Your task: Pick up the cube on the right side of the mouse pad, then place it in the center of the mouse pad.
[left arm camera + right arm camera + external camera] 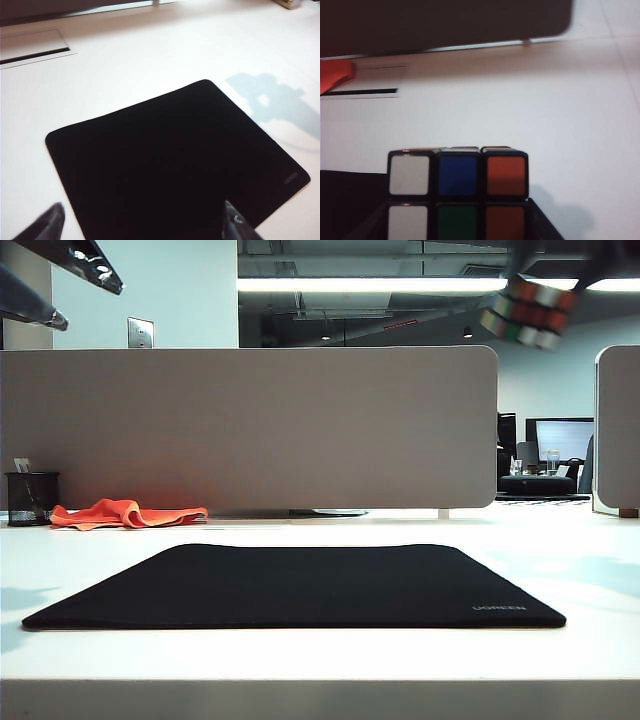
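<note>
The cube (pixel 530 312) hangs high in the air above the table's right side, blurred in the exterior view. My right gripper (pixel 457 222) is shut on the cube (pixel 457 175), its dark fingers (pixel 542 225) flanking the white, blue, green and orange stickers. The black mouse pad (pixel 300 585) lies flat in the middle of the white table with nothing on it; part of the mouse pad (pixel 345 205) shows to the left of the cube in the right wrist view. My left gripper (pixel 90 304) is raised at the upper left. It stands open and empty (pixel 144 225) above the mouse pad (pixel 170 160).
An orange cloth (pixel 125 512) and a black mesh pen holder (pixel 30 498) sit at the back left. A grey partition (pixel 250 430) runs behind the table, and another panel (pixel 620 430) stands at the right. A cable slot (pixel 35 52) is set in the tabletop.
</note>
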`<state>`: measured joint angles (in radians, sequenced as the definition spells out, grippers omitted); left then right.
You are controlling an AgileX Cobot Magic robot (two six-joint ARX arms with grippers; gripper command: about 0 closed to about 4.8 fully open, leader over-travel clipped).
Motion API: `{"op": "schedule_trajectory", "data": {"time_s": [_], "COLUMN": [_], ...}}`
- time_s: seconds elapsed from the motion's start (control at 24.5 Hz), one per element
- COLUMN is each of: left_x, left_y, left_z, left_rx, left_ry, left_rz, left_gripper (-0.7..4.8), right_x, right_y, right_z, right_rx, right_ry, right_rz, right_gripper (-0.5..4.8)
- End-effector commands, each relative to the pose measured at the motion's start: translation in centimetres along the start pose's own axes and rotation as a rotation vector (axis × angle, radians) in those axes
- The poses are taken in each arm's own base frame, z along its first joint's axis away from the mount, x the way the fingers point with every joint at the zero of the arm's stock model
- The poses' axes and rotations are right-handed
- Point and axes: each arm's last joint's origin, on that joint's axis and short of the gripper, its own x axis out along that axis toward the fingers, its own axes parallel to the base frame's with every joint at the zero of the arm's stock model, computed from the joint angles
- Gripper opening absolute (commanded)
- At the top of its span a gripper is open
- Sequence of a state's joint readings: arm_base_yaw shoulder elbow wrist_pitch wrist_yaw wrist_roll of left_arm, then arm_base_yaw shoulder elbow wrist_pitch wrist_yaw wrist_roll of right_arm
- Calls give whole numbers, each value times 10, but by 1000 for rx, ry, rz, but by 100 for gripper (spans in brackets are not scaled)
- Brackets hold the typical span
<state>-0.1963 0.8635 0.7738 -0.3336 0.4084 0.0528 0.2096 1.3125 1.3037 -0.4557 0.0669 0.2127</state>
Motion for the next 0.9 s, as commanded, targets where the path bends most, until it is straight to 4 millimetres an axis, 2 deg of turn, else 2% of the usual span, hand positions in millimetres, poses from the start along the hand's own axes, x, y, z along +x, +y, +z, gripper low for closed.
{"op": "schedule_trajectory", "data": {"time_s": [0.04,0.12,0.33,0.57,0.9], "left_x": [-2,-2,-2,-2,-2], "left_y": [0,-1,-1,-1,-1], "left_z": [2,-4,-6,-7,-11], "left_rx": [37,51,65,60,45], "left_ry": [1,56,76,87,122], "left_rz": [1,0,5,3,0], "left_gripper": [404,404,404,404,404], "right_x": [4,22,59,97,134], "right_y": [28,53,87,117,146], "right_z": [18,19,1,-36,-82], "right_rx": [-86,-132,-206,-268,-376], "right_ry": [-18,47,145,264,366], "right_rz": [76,124,175,204,244], "right_gripper": [301,301,301,301,301]}}
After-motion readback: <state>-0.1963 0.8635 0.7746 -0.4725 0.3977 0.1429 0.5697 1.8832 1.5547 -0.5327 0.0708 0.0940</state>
